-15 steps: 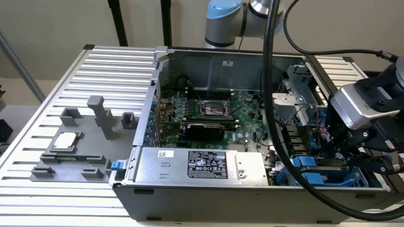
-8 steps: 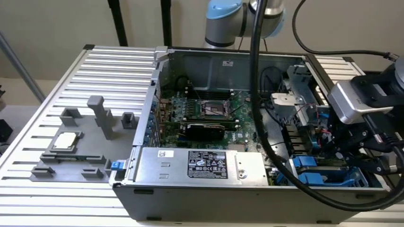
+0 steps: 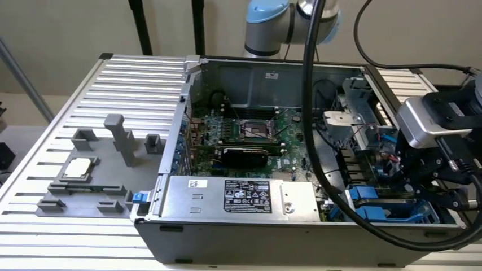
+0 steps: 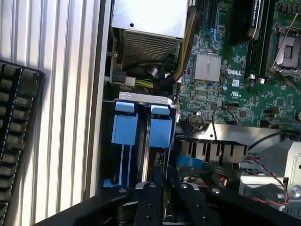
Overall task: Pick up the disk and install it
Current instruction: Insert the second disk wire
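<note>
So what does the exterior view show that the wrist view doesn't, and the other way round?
Exterior view: the grey parts fixture on the slatted table holding a square CPU chip, the labelled power supply, and the arm's blue-capped joint behind the open computer case.

Wrist view: a black keyboard beside the case, and the motherboard's silver heatsink.

Both: the motherboard, the two blue drive-bay tabs, and the black gripper above that bay.
</note>
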